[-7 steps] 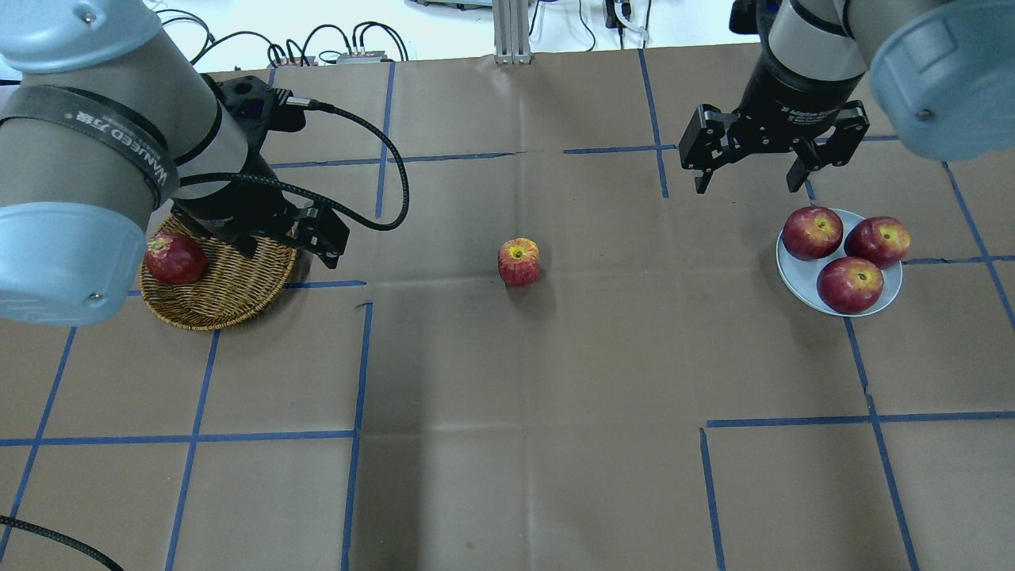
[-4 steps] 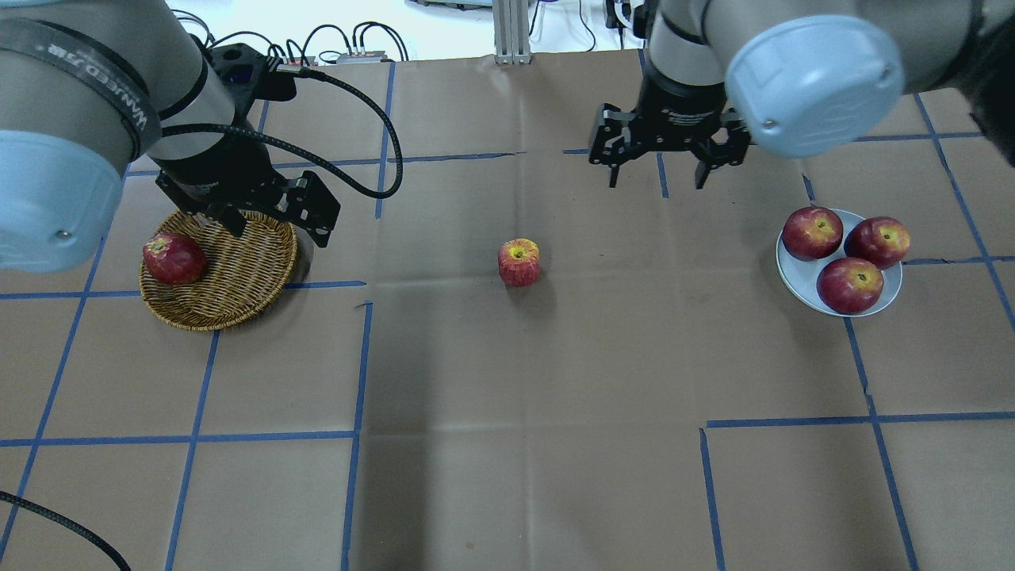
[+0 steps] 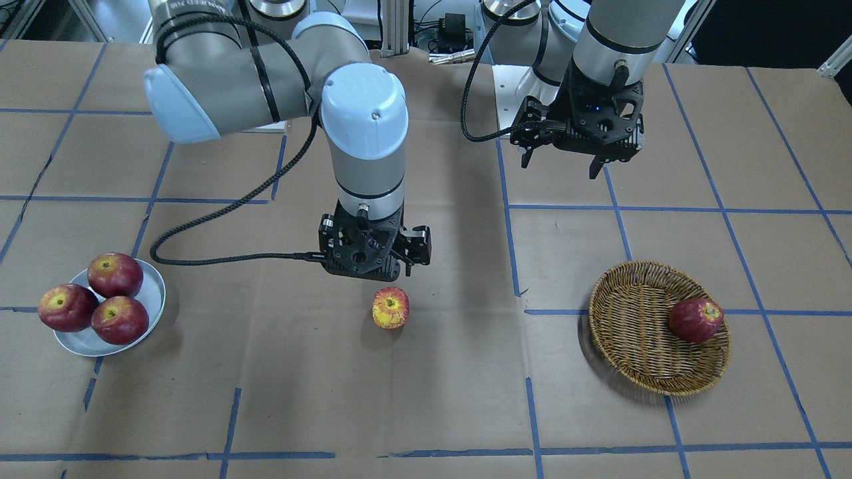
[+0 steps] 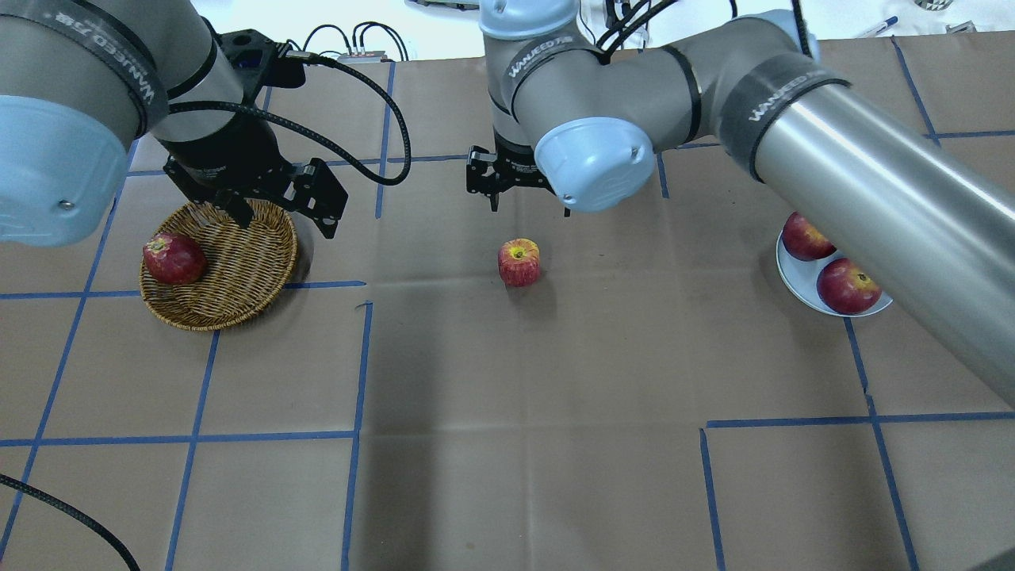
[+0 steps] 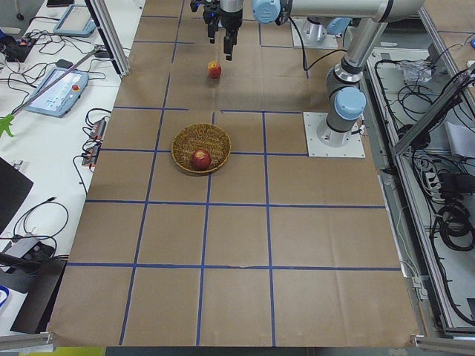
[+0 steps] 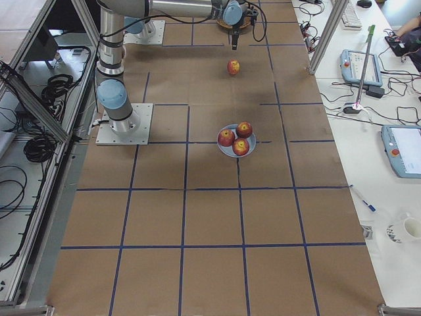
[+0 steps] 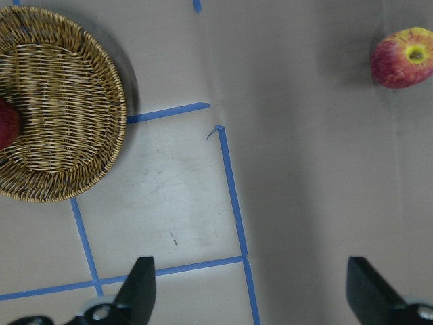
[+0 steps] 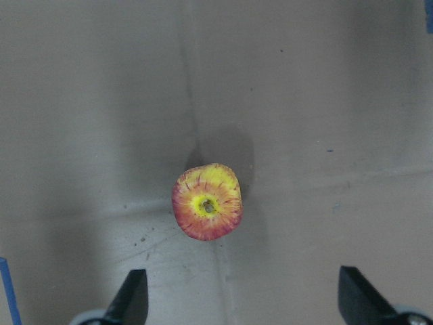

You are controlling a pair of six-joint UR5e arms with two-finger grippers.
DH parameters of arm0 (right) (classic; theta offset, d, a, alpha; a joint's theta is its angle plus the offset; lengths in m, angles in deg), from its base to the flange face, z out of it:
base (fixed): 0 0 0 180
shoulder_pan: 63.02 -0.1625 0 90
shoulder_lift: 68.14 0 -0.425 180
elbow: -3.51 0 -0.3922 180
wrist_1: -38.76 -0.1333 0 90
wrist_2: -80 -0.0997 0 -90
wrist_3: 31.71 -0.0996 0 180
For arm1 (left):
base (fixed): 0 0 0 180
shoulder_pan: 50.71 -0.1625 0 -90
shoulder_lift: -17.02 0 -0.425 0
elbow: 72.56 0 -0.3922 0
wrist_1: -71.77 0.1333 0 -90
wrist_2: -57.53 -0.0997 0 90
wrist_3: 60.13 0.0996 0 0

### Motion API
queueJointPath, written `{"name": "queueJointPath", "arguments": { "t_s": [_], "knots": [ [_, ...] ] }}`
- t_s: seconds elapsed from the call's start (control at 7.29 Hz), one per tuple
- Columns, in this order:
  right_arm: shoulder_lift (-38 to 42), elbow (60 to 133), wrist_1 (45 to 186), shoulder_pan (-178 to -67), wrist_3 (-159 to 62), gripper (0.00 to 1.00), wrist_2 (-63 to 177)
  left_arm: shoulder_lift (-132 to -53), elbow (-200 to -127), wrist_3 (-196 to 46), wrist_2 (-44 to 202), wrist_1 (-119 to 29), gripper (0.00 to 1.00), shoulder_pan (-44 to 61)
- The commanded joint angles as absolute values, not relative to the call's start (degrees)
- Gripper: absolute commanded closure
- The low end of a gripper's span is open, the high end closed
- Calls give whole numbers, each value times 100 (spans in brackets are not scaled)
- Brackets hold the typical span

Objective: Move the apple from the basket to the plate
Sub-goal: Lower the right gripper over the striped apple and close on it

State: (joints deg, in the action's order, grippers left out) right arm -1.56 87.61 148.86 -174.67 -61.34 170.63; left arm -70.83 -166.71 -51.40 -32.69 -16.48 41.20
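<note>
The yellow, red-streaked apple (image 4: 518,262) stands on the brown table's middle, outside both containers; it also shows in the front view (image 3: 391,307) and the right wrist view (image 8: 208,202). My right gripper (image 4: 530,208) hangs open and empty just behind and above it (image 8: 245,305). The wicker basket (image 4: 238,270) sits at the left and holds one dark red apple (image 4: 174,258). My left gripper (image 4: 281,222) is open and empty, raised over the basket's far right rim. The pale plate (image 4: 795,279) at the right is partly hidden by my right arm.
Three dark red apples (image 3: 113,299) fill the plate (image 3: 154,287). My right arm's long forearm (image 4: 872,198) crosses over the plate's side of the table. Blue tape lines (image 4: 357,357) grid the brown paper. Cables (image 4: 349,40) lie along the far edge.
My right arm has swung left from above the plate to above the yellow-streaked apple, staying open. My left gripper has lifted slightly back from the basket. The apples have not moved.
</note>
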Motion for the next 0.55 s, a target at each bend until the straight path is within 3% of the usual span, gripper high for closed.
{"name": "queueJointPath", "arguments": {
  "t_s": [0.0, 0.41],
  "knots": [
    [-652, 8963, 15580, -17525, -6134, 0, 17079, -7087, -16669, -5134, -3256, -1630, 1, 4122],
    [-1030, 9384, 16407, -17525, -6089, 0, 17088, -7131, -16669, -5134, -3256, -1630, 1, 4122]
  ]
}}
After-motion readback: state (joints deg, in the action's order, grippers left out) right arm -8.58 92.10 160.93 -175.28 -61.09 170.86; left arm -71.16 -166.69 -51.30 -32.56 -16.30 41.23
